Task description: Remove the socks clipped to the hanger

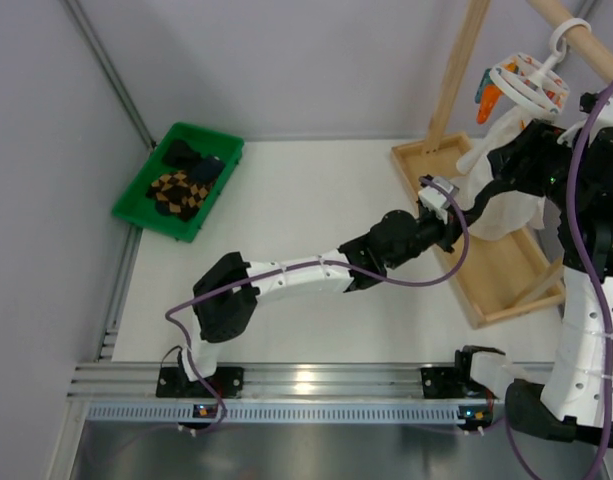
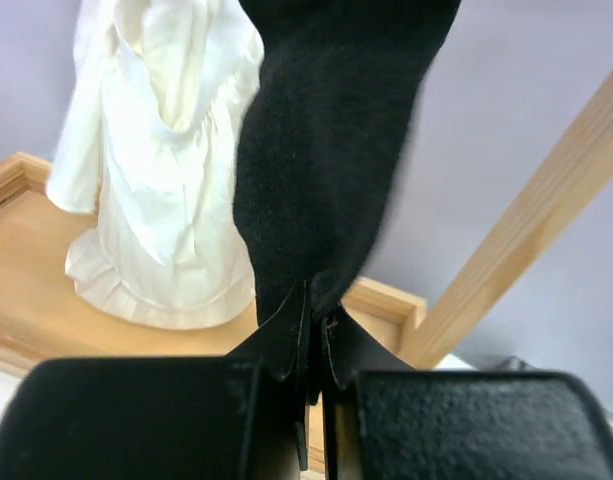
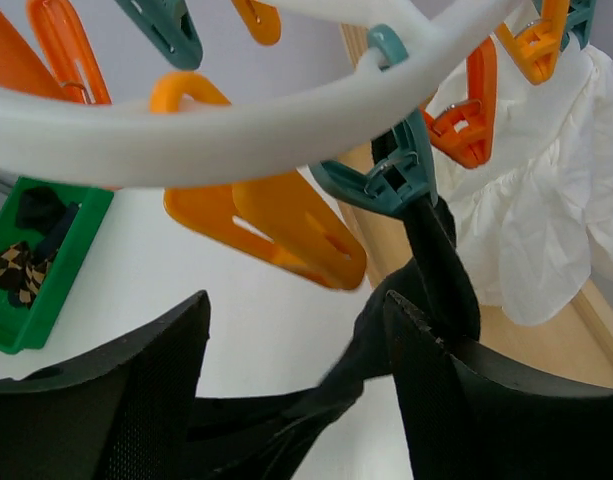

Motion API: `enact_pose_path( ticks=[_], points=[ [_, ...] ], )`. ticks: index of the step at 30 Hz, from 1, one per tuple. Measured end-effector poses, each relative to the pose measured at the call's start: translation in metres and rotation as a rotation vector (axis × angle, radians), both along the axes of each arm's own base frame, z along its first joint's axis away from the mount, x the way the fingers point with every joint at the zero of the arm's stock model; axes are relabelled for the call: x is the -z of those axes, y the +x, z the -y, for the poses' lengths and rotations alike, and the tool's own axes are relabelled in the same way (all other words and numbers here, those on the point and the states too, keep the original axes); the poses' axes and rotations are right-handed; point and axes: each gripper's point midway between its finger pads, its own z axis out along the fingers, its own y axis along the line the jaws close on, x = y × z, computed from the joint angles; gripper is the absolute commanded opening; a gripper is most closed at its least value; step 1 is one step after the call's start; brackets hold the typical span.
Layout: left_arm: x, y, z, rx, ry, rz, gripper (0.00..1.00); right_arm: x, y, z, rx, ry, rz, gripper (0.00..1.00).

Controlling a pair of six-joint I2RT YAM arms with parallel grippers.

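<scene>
Soft, light, stretchy sock (image 2: pixel 326 150); left gripper (image 2: pixel 314 322) clamped on its lower end; right gripper (image 3: pixel 296 330) agape under teal clip (image 3: pixel 391 180). Likely best hold: near clip.

The round plastic drying hanger (image 3: pixel 236 140) is white; some of its small clips are bright orange (image 3: pixel 286 235), others teal (image 3: pixel 386 180). The knit sock (image 2: pixel 326 150) hanging from a teal clip is plain black, without pattern. The plastic bin (image 1: pixel 146 168) is green and holds plain dark socks (image 1: pixel 186 155) and an argyle sock (image 1: pixel 176 195) in orange-tan and black diamonds. The frilled cloth (image 2: pixel 156 170) is creamy white, the wooden rack (image 1: pixel 511 270) pale tan and the desk (image 1: pixel 306 220) white. The left hand (image 2: pixel 314 320) and right hand (image 3: pixel 296 310) are black, and the cable (image 1: pixel 416 284) is purple.
</scene>
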Motion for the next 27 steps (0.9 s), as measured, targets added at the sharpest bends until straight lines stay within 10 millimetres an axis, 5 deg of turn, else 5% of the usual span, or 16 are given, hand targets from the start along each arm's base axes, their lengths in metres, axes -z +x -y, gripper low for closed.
enact_pose_path(
  ticks=[6, 14, 18, 27],
  points=[
    [-0.027, 0.001, -0.028, 0.044, -0.064, -0.043, 0.00, -0.019, -0.022, 0.004, 0.035, -0.013, 0.030, 0.65],
    [-0.007, 0.018, -0.058, 0.051, -0.041, -0.127, 0.00, -0.069, -0.053, 0.023, 0.158, -0.064, 0.160, 0.58],
    [-0.011, 0.019, -0.069, 0.068, -0.045, -0.146, 0.00, -0.064, -0.047, 0.032, 0.198, -0.084, 0.138, 0.46],
    [-0.032, 0.014, -0.080, 0.118, -0.087, -0.153, 0.00, -0.035, -0.019, 0.051, 0.271, -0.118, 0.032, 0.41]
  ],
)
